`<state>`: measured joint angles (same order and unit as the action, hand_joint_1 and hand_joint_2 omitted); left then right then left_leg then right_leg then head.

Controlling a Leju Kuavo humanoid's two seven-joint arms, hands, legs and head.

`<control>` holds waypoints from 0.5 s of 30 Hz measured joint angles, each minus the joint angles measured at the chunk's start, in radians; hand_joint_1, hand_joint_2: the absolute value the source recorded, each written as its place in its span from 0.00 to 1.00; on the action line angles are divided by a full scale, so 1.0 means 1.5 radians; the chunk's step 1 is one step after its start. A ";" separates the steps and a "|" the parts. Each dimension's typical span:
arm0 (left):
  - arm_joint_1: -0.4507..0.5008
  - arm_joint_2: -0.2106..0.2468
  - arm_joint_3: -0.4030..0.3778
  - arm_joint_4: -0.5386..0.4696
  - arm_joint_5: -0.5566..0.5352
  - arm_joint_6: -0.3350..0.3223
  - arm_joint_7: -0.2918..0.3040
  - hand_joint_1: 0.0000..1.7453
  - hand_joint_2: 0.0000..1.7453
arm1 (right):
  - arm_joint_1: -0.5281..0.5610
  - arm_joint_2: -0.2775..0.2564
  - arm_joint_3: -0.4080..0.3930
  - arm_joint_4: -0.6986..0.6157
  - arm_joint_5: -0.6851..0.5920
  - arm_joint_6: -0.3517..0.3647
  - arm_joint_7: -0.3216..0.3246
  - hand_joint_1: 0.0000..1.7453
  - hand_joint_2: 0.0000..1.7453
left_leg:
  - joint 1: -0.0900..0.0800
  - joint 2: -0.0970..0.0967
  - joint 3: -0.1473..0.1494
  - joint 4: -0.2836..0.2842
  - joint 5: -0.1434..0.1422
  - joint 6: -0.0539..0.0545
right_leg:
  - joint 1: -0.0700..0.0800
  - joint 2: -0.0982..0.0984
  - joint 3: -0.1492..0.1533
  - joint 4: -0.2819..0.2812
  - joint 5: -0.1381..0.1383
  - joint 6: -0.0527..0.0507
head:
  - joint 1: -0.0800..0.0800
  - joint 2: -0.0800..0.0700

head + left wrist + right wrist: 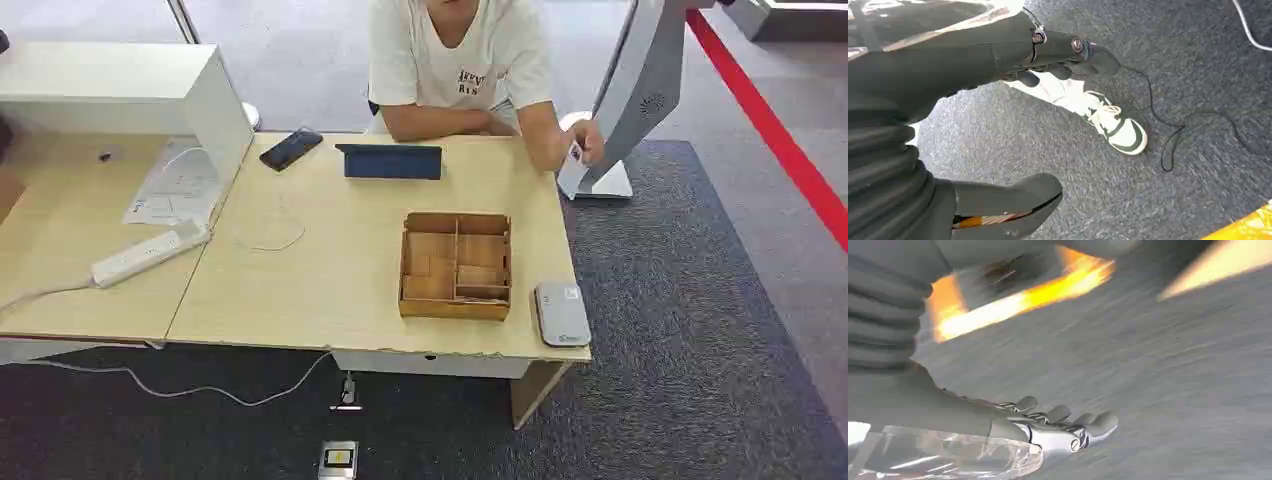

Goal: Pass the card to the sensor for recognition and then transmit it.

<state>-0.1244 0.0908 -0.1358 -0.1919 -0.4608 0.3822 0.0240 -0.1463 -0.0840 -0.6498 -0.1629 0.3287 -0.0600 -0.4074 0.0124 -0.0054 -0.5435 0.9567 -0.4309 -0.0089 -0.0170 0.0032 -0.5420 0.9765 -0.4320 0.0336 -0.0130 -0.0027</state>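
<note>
White card (576, 153) is in a person's hand (583, 143); both robot hands (1068, 60) (1068, 427) hang empty, fingers apart.

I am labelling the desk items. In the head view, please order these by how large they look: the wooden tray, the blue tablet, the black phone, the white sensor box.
Largest to smallest:
1. wooden tray
2. blue tablet
3. white sensor box and black phone look alike in size; I cannot rank them.
</note>
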 joint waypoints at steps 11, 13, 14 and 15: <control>-0.003 0.004 0.000 0.000 0.002 0.000 -0.022 0.00 1.00 | -0.073 0.014 -0.134 -0.212 -0.236 -0.045 -0.018 0.00 1.00 | 0.000 -0.003 0.002 0.001 0.001 0.001 | -0.001 -0.003 0.002 0.000 0.000 0.002 | 0.000 0.000; -0.001 0.005 0.000 0.000 0.002 0.001 -0.022 0.00 1.00 | -0.031 0.024 -0.077 -0.328 -0.317 -0.156 0.002 0.00 1.00 | -0.001 -0.010 0.001 0.001 0.001 0.001 | -0.002 -0.009 0.004 0.001 -0.002 0.003 | 0.000 0.000; 0.001 0.007 0.000 0.001 0.001 0.001 -0.022 0.00 1.00 | -0.016 0.025 -0.053 -0.376 -0.325 -0.189 -0.004 0.00 1.00 | -0.001 -0.009 0.000 0.001 0.001 0.001 | -0.002 -0.008 0.003 0.001 -0.002 0.002 | 0.000 0.000; 0.001 0.007 0.000 0.001 0.000 0.001 -0.022 0.00 1.00 | -0.005 0.024 -0.027 -0.420 -0.326 -0.212 -0.012 0.00 1.00 | -0.001 -0.008 -0.001 0.001 0.001 0.001 | -0.002 -0.007 0.002 0.001 -0.001 0.002 | 0.000 0.000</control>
<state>-0.1230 0.1019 -0.1358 -0.1900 -0.4604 0.3830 -0.0095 -0.1535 -0.0481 -0.6899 -0.7934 -0.1606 -0.3778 -0.4250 0.0104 -0.0167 -0.5449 0.9575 -0.4295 -0.0075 -0.0193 -0.0074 -0.5384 0.9787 -0.4335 0.0359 -0.0134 -0.0027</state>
